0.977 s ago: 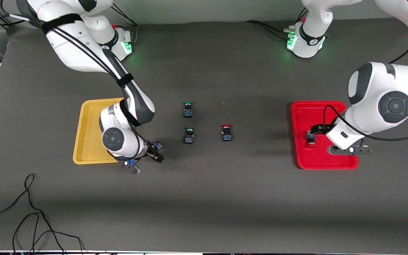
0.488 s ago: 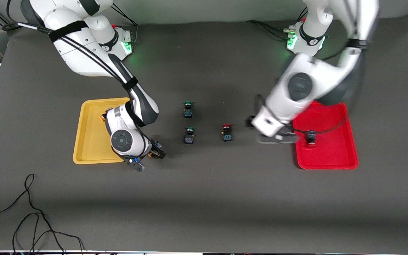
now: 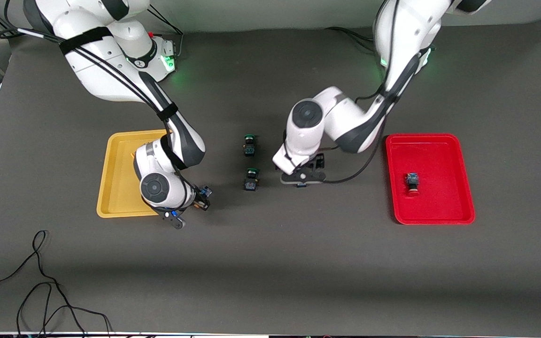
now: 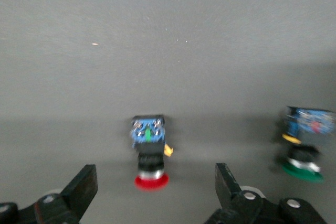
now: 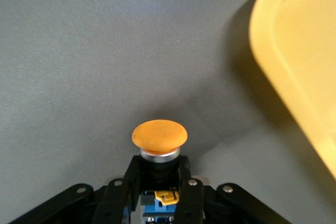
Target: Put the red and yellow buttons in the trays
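My right gripper (image 5: 157, 184) is shut on the black-and-blue body of a yellow-capped button (image 5: 159, 135). It sits low over the mat beside the yellow tray (image 5: 299, 66), at the tray's corner nearer the front camera (image 3: 120, 206). My left gripper (image 4: 155, 187) is open, with a finger on either side of a red-capped button (image 4: 149, 150) that lies on the mat, touching neither finger. From the front, this gripper (image 3: 301, 178) covers most of that button. A second red button (image 3: 412, 183) lies in the red tray (image 3: 444, 206).
Two green-capped buttons (image 3: 249, 144) (image 3: 251, 179) lie mid-table between the grippers; one green button (image 4: 304, 142) shows beside my left gripper. Loose black cables (image 3: 40, 281) trail near the front edge at the right arm's end.
My left arm swung from over the red tray to the red button on the mat. My right gripper closed on the yellow button.
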You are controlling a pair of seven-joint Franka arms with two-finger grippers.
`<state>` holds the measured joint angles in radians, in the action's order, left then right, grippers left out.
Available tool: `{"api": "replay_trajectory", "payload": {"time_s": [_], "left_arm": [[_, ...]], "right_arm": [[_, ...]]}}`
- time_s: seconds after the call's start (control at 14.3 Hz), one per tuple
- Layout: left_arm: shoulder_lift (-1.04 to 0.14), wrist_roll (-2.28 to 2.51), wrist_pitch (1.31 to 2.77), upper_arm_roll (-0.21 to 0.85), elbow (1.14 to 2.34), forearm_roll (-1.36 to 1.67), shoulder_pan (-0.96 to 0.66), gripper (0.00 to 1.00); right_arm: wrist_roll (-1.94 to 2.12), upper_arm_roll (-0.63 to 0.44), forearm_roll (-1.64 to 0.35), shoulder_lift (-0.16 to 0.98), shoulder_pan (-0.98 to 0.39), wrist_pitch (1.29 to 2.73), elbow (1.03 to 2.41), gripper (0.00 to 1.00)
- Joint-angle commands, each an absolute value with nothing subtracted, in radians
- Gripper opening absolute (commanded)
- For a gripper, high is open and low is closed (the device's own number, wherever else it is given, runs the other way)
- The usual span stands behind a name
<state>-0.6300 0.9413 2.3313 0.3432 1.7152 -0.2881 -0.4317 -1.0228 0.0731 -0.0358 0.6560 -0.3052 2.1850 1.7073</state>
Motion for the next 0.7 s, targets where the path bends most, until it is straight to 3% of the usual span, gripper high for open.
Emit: {"api": "replay_trajectory", "payload": {"time_s": [0.0, 0.07, 0.21, 0.35, 0.49, 0.63], "left_arm": [[-0.735, 0.986, 2.371, 0.322, 1.644, -0.341, -0.451, 1.0], [-0.741, 0.986, 2.373, 0.318, 1.646, -0.341, -0.451, 0.98], [-0.741, 0.989, 2.373, 0.318, 1.646, -0.339, -0.451, 0.86], [-0.75, 1.003, 2.373, 0.314, 1.646, -0.339, -0.449, 0.67], [-0.755, 1.011, 2.372, 0.311, 1.646, -0.339, -0.449, 0.41], [-0.75, 1.034, 2.37, 0.302, 1.643, -0.337, -0.449, 0.27]], "right_arm": [[-1.039, 0.066, -0.029, 0.545, -0.305, 2.102, 1.713, 0.07], [-1.034, 0.064, -0.029, 0.507, -0.29, 2.074, 1.712, 0.07], [-0.997, 0.067, -0.029, 0.422, -0.23, 2.016, 1.713, 0.07], [-0.925, 0.067, -0.032, 0.349, -0.174, 1.977, 1.727, 0.09], [-0.865, 0.064, -0.034, 0.298, -0.135, 1.959, 1.762, 0.09], [-0.792, 0.061, -0.034, 0.301, -0.097, 1.98, 1.816, 0.09]]}}
